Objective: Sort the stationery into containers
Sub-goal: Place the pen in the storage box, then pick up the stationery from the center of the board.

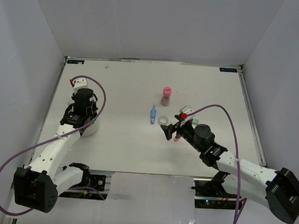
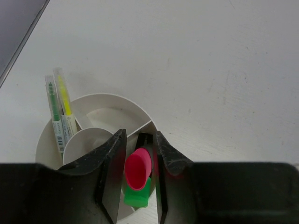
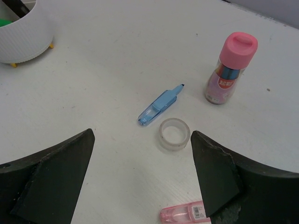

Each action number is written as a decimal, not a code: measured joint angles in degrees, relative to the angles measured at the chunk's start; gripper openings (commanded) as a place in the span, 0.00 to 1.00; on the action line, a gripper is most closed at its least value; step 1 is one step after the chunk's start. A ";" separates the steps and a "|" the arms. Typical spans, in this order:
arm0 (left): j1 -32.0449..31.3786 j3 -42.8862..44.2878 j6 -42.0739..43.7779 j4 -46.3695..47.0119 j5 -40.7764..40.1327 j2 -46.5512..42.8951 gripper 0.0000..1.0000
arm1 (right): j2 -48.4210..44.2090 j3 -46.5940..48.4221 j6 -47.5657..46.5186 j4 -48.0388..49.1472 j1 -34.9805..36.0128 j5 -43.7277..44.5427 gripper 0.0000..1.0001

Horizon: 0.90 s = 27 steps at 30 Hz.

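Depositing step: left hand stood over the white container, jaws narrow about a pink highlighter standing in one compartment beside a green highlighter; gripped or merely flanked, could not be told. Right hand gaped wide and empty above tape roll and blue pen on the tabletop. Next move, by judgement, called for letting go cleanly and lifting clear.

No readable text; pink-capped bottle label print too blurred.
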 measured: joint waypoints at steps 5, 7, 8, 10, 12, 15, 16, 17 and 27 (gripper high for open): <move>0.13 -0.07 -0.20 -0.02 0.68 -0.39 0.60 | 0.24 0.00 -0.15 0.00 0.00 0.42 0.90; 0.13 -0.24 -0.28 0.07 0.83 -1.01 0.64 | 0.55 0.00 -0.15 0.00 0.00 0.52 0.90; 0.13 -0.35 -0.35 0.02 0.92 -1.38 0.65 | 0.74 0.00 -0.13 0.00 0.00 0.59 0.90; 0.13 -0.37 -0.26 0.00 1.09 -2.03 0.67 | 1.16 0.00 -0.13 -0.02 0.00 0.81 0.90; 0.20 -0.39 -0.26 0.04 1.60 -2.62 0.68 | 1.60 0.02 -0.07 -0.07 0.00 1.62 0.91; 0.26 -0.50 -0.11 0.22 3.56 -3.67 0.69 | 2.78 0.17 0.31 -0.83 0.00 4.04 0.94; 0.26 -0.59 -0.02 0.46 4.52 -4.02 0.69 | 3.54 0.46 0.52 -1.51 0.00 5.16 0.98; 0.26 -0.68 0.13 0.72 5.62 -4.39 0.69 | 4.52 0.90 0.94 -2.32 -0.13 6.25 1.00; 0.26 -3.13 0.96 3.69 15.02 -6.40 0.71 | 17.86 11.45 6.95 -13.11 -2.51 12.48 0.70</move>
